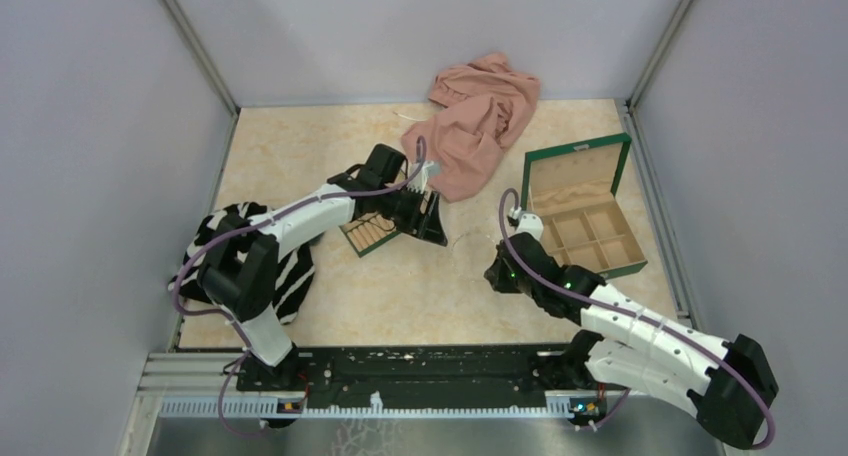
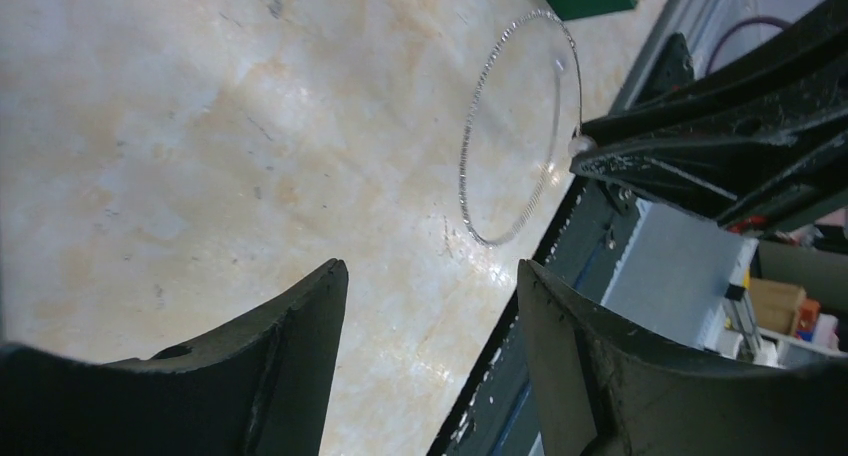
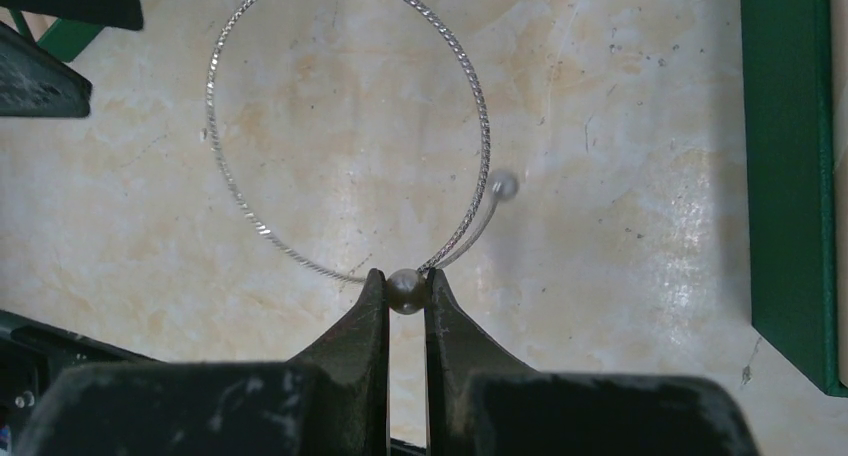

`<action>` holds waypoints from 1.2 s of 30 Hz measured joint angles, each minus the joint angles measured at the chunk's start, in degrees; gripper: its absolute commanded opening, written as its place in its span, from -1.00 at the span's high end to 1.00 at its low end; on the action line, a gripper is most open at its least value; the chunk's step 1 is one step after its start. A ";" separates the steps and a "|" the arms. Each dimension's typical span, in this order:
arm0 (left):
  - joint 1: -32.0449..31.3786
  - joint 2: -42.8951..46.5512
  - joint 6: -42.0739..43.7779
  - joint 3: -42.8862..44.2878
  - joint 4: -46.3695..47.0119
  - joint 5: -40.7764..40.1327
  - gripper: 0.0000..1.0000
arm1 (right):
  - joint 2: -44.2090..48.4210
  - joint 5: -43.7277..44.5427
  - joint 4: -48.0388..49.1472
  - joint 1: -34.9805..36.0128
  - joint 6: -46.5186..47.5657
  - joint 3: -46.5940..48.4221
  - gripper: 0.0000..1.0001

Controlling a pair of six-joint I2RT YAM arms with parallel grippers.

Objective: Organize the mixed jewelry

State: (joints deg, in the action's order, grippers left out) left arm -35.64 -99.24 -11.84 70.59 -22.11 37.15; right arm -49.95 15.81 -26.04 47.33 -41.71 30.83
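A thin silvery chain necklace [image 3: 484,116] forms a round loop over the beige tabletop. My right gripper [image 3: 406,289] is shut on its small bead end [image 3: 406,292]. I cannot tell whether the loop rests on the table or hangs just above it. In the left wrist view the same loop [image 2: 466,166] lies ahead of my left gripper [image 2: 430,276], which is open, empty and a short way from the chain. In the top view the left gripper [image 1: 432,221] is beside the slotted tray and the right gripper [image 1: 492,264] is to its right. No gold specks show.
A green wooden compartment box [image 1: 575,176] stands open at the right; its wall shows in the right wrist view [image 3: 790,176]. A small slotted tray [image 1: 368,234] lies by the left gripper. A pink cloth [image 1: 480,116] lies at the back and a zebra-striped cloth [image 1: 295,276] at the left.
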 measured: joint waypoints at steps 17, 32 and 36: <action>0.00 -2.54 0.20 -5.05 6.84 12.09 -0.25 | 1.49 -4.83 3.08 0.00 2.16 -0.42 1.00; -1.46 -5.68 -3.82 -4.07 11.76 14.51 1.00 | 2.23 -6.25 3.72 0.00 2.27 -0.42 0.81; -1.46 -5.68 -2.69 -2.71 10.40 14.40 1.00 | 2.23 -6.36 3.48 0.00 4.11 -0.28 -0.40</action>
State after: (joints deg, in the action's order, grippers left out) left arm -37.10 -104.92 -14.52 67.88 -11.70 51.55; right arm -47.72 9.45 -22.57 47.33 -37.60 30.55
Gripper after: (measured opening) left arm 0.016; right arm 0.393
